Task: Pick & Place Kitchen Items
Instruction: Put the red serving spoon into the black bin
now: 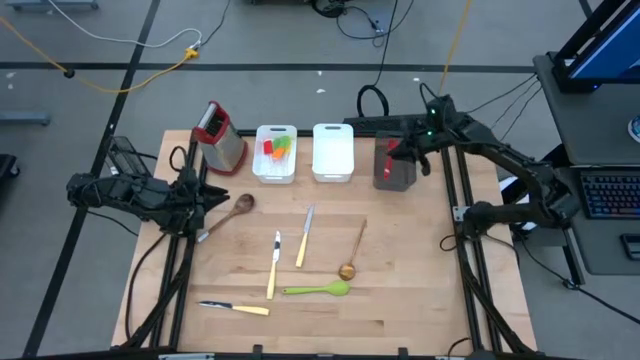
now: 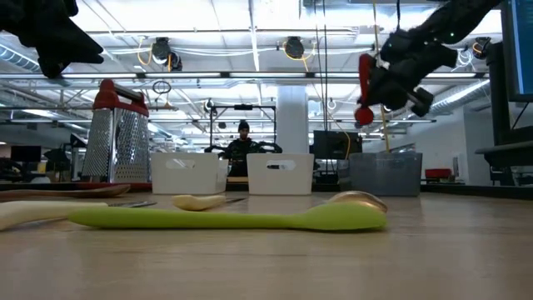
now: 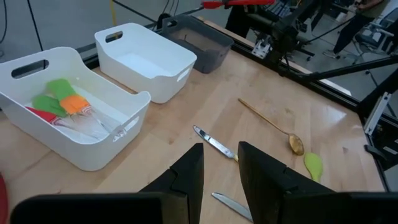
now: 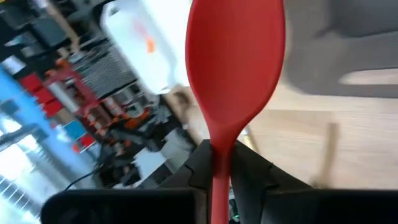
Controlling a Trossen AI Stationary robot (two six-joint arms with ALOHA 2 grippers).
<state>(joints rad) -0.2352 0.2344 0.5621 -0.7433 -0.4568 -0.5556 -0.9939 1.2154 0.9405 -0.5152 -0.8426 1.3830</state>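
Observation:
My right gripper [image 1: 402, 158] is shut on a long red spoon [image 4: 235, 68], held in the air above the dark bin [image 1: 393, 170] at the far right; it also shows in the low view [image 2: 364, 87]. My left gripper [image 3: 221, 171] is open and empty, above the table's left side near a wooden spoon [image 1: 233, 211]. Lying flat on the table are a green spoon [image 1: 318, 290], a brass-coloured spoon [image 1: 353, 252] and three cream-handled knives [image 1: 304, 237], [image 1: 273, 265], [image 1: 236, 308]. Green, orange and red spatulas [image 3: 62, 99] lie in a white bin [image 1: 275, 153]. My right gripper pinches the red spoon's handle [image 4: 219, 163] between its two fingers, just behind the bowl. The spoon lies across the fingers, its bowl [image 4: 236, 50] sticking out past them. It is lifted clear, above the dark bin.
An empty white bin [image 1: 333, 152] stands between the spatula bin and the dark bin along the far edge. A steel grater with a red top [image 1: 220, 136] stands at the far left. A person shows in the room behind the table [image 2: 242, 143].

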